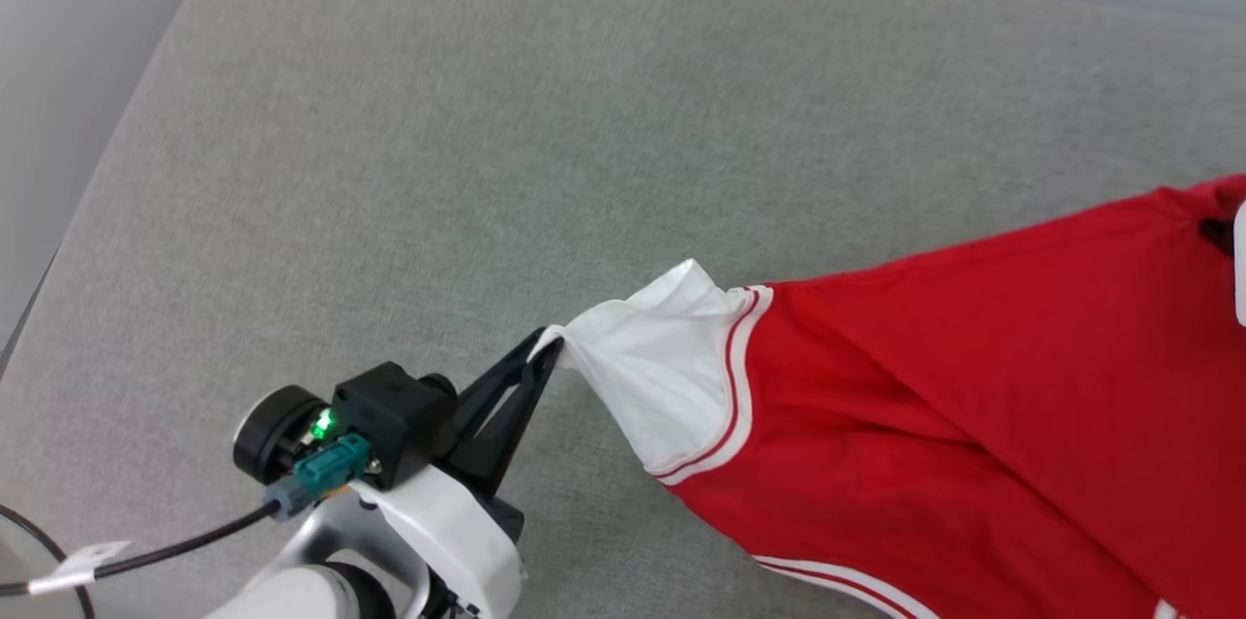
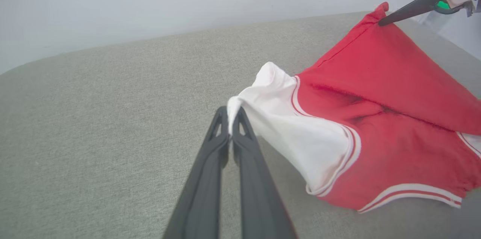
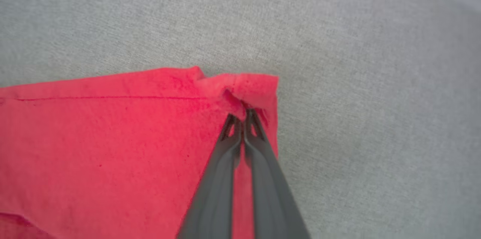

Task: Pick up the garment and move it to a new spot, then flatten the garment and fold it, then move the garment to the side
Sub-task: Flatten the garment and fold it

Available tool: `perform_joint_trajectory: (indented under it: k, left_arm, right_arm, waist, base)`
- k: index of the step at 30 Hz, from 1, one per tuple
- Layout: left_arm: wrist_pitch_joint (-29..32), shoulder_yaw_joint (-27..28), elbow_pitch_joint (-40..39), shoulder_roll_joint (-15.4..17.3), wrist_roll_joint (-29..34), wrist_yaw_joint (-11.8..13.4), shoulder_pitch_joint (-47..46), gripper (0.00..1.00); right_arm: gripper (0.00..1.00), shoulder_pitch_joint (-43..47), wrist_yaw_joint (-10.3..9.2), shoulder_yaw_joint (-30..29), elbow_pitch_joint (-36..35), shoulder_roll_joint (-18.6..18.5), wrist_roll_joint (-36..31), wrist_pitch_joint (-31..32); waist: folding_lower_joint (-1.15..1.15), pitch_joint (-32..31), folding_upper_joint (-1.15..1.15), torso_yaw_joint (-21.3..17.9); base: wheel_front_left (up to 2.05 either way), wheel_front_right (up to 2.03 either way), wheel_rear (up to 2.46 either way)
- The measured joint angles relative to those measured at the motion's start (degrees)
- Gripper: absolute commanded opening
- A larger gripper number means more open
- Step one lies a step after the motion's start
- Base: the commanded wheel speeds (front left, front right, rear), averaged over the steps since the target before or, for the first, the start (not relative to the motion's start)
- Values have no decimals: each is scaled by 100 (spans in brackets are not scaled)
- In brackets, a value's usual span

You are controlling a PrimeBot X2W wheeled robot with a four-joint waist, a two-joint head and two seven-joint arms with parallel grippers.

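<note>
Far left in the head view: bare grey cushion [image 1: 389,162], rounded at its corner, with a black cable [image 1: 195,541] trailing off the lower left edge. Just right of that, a green light [image 1: 321,424] glowing beside the dark block on the wrist.

Next along, the left claw [image 1: 547,351], pointing up and to the right, clenched on the very tip of a white sleeve [image 1: 662,376]. From the left wrist, both dark fingers [image 2: 210,164] pressed together, with a pinch of white cloth caught between the tips. Drawn out to a point there and seemingly raised a little off the cushion.

Further right, red-and-white striped trim [image 1: 742,376] at the join of sleeve and body. Then the red shirt [image 1: 954,385] itself, spread over the right part of the cushion, stretched between its two held ends and cut off by the right and bottom edges of the head view. More striped trim along its lower edge.

Far right, at the top corner of the left wrist view, the right claw [image 2: 381,23], tip at a red corner of the shirt pulled up into a peak. From the right wrist, fingers shut tight, grasping a bunched fold of that red corner, with grey cushion beyond.
</note>
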Motion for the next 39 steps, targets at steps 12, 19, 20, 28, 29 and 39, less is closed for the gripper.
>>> perform_joint_trajectory:
  k: [12, 19, 20, 28, 29, 39]
  left_arm:
    - [-4, 818, -249, 495, -89, 267, -456, 0]
    - [127, 1248, -433, 753, -68, 250, -1104, 0]
    - [142, 1323, -466, 772, -51, 252, -1215, 0]
    - [231, 1916, -520, 932, -99, 174, -2203, 0]
    - [241, 2003, -508, 949, -105, 143, -2381, 0]
    - [502, 2242, 155, 870, -55, -372, -4329, 0]
  right_arm:
    - [0, -241, 0, 149, -968, -105, 581, -793]
    - [0, -358, -1, 49, -1511, -168, 734, -1355]
    - [0, -389, -1, 36, -1602, -164, 764, -1416]
    - [0, -751, -1, -100, -2319, -47, 817, -1771]
    - [0, -846, -1, -124, -2383, -20, 816, -1822]
    - [0, -1689, 0, -288, -2526, 215, 488, -2225]
  waist:
    - [0, -1086, 0, -740]
    - [0, -1478, 0, -1252]
    - [0, -1514, 0, -1318]
    - [-1, -1547, 0, -1734]
    - [-1, -1498, 0, -1762]
    - [0, -825, 0, -1965]
  base:
    - [0, 0, 0]
    - [0, 0, 0]
    - [0, 0, 0]
    - [0, 0, 0]
    - [0, 0, 0]
    - [0, 0, 0]
